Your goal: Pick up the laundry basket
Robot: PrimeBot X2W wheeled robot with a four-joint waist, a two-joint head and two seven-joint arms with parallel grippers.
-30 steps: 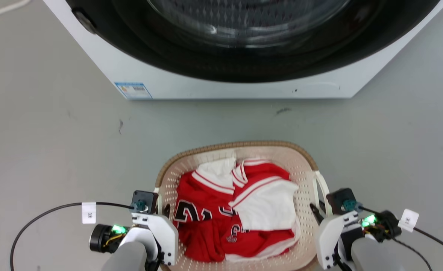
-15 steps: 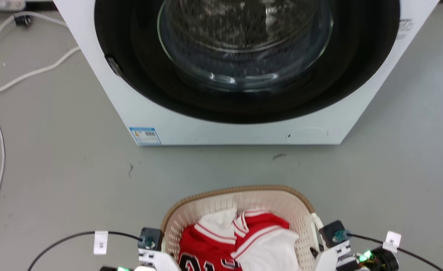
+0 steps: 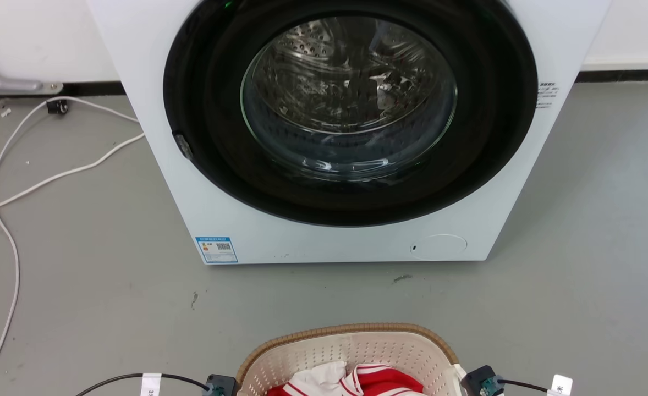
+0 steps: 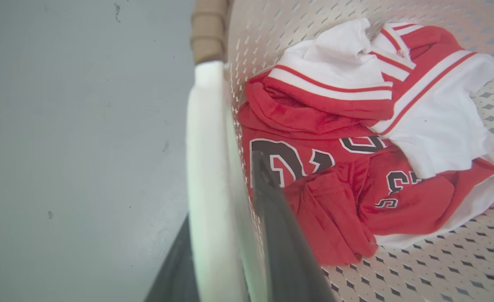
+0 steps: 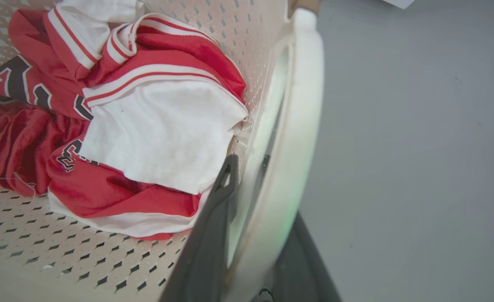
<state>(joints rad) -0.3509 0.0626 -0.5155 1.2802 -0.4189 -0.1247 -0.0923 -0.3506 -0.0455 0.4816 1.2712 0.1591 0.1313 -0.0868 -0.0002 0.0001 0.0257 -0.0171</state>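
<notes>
The basket [image 3: 351, 352] sits at the near edge of the floor [image 3: 82, 286], in front of the washer [image 3: 329, 245] and well apart from it. I cannot tell if it is off the floor yet. The left gripper [image 4: 222, 188] pinches the left handle [image 4: 205, 126], one finger inside the basket and one outside. The right gripper [image 5: 268, 197] pinches the right handle [image 5: 301, 105] the same way. I think the worry is tipping. If one arm goes up faster than the other, the basket will lean, and the red and white clothes [image 4: 356, 147] could slide to the low side or spill out. The handles look smooth and the fingers are thin, so a handle could slip out and drop that side. The basket's open top faces up, and its round far end points at the washer. The handles are at its left and right. Its near end is out of sight, so I cannot tell which way its long side runs.
</notes>
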